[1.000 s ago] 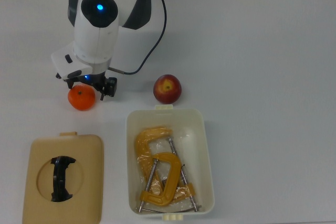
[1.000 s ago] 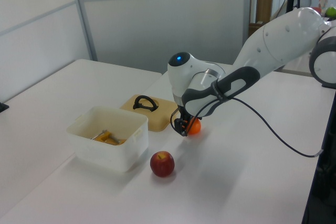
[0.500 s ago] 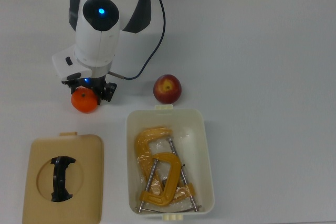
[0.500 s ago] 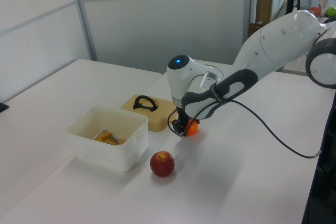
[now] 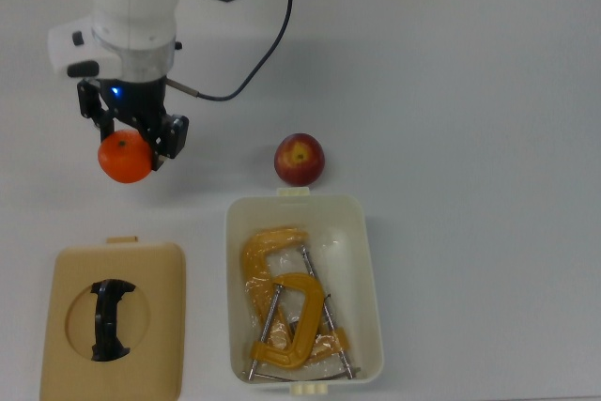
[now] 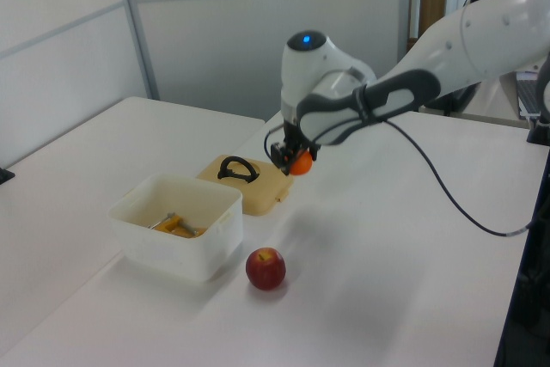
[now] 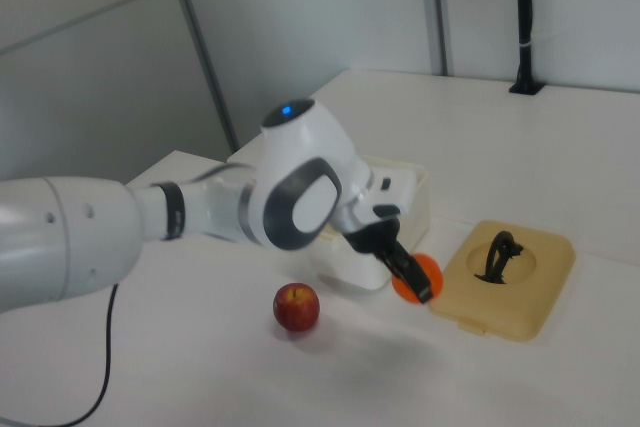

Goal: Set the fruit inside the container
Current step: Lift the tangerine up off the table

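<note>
the claw (image 5: 126, 143) grips the orange (image 5: 125, 158), held clear above the table. the tub (image 5: 370, 260) sits off to the top view's lower right of the claw, the apple (image 5: 300, 159) just beside it. best to carry the orange level and lower it gently past the clamps (image 5: 286, 305).

A bright orange fruit (image 5: 124, 157) is held above the white counter; a red-and-yellow apple (image 5: 300, 159), a cream tub (image 5: 367, 260) and a tan lid (image 5: 160, 269) are lying against it.
</note>
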`<action>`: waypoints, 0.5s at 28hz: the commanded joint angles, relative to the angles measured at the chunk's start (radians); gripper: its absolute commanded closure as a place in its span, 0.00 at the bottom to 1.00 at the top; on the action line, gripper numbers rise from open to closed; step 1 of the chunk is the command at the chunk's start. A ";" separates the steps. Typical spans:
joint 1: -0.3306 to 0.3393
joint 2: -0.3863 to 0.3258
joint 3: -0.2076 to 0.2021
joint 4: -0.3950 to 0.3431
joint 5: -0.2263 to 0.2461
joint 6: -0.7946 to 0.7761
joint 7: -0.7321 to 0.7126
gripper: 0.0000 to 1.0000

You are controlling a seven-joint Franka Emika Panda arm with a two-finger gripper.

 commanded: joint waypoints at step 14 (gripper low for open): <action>0.196 0.080 0.017 0.257 0.073 -0.074 0.215 1.00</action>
